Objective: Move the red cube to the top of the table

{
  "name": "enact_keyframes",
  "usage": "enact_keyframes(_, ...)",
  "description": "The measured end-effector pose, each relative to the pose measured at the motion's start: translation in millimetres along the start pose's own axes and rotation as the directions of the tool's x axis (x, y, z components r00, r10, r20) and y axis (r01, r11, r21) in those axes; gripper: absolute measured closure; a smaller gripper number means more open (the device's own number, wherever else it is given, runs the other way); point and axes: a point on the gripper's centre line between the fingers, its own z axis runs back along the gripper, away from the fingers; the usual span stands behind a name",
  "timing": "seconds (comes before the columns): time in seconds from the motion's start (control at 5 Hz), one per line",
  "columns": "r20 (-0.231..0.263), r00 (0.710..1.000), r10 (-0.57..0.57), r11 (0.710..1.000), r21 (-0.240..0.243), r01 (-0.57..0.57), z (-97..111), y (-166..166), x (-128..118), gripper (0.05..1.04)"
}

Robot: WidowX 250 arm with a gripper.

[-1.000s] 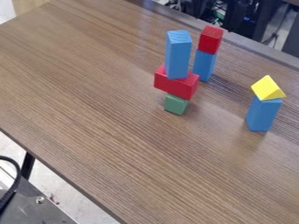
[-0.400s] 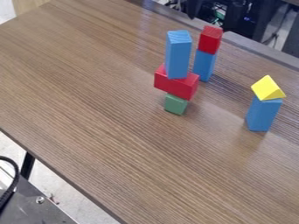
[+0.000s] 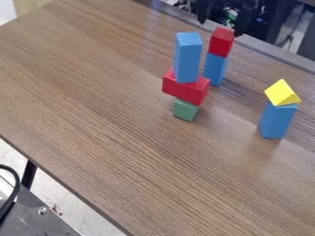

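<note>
Found the black gripper [image 3: 221, 27] at the top edge of the view, pointing downward, fingers [image 3: 202, 13] spread wide and well apart, with nothing held between them. Located the red cube [image 3: 222, 42] near the far edge of the wooden table [image 3: 92, 97], seated on the upright end of a blue block [image 3: 215, 69], in the view just below the gap between the fingertips. Cannot tell the exact clearance from gripper to cube. Noted a second stack just beside the first, toward the left and front: at its base a green block [image 3: 184, 110], across that a larger red block [image 3: 186, 88] lying on its side and overhanging its support, and on top a tall blue block [image 3: 187, 57] standing upright. Recorded a third stack further right, apart from the other two: a yellow triangular block [image 3: 282, 93] resting on an upright blue rectangular block [image 3: 277, 120]. Observed at lower left, beyond the near edge of the table, a dark metal plate [image 3: 46, 223] with a screw [image 3: 42, 210], a looped black cable [image 3: 16, 184], a black table leg [image 3: 29, 174] and pale floor [image 3: 58, 193]. Sighted dark equipment and wires [image 3: 285, 41] behind the far edge.
</note>
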Motion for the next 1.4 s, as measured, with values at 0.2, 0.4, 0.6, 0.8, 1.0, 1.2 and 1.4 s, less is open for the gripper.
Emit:
enact_keyframes(0.2, -0.01, 1.0, -0.003, 1.0, -0.005, 0.003, -3.9, -1.4, -2.4, 0.083)
enact_keyframes(0.4, -0.005, 1.0, 0.01, 1.0, -0.002, -0.01, -4.6, -0.5, -1.9, 0.133)
enact_keyframes(0.6, -0.015, 1.0, 0.009, 1.0, 0.01, -0.009, -11.0, 1.5, -6.9, 0.419)
enact_keyframes(0.8, -0.017, 1.0, 0.009, 1.0, 0.01, -0.009, -11.0, 1.6, -7.2, 0.519)
enact_keyframes(1.0, -0.019, 1.0, 0.017, 1.0, 0.002, -0.017, -7.5, 4.2, -5.0, 0.519)
enact_keyframes(1.2, 0.022, 0.999, 0.041, 0.999, -0.005, -0.041, 8.6, 12.2, 1.1, 0.519)
enact_keyframes(1.4, 0.109, 0.99, 0.088, 0.996, -0.013, -0.087, 44.9, 25.5, 7.2, 0.519)
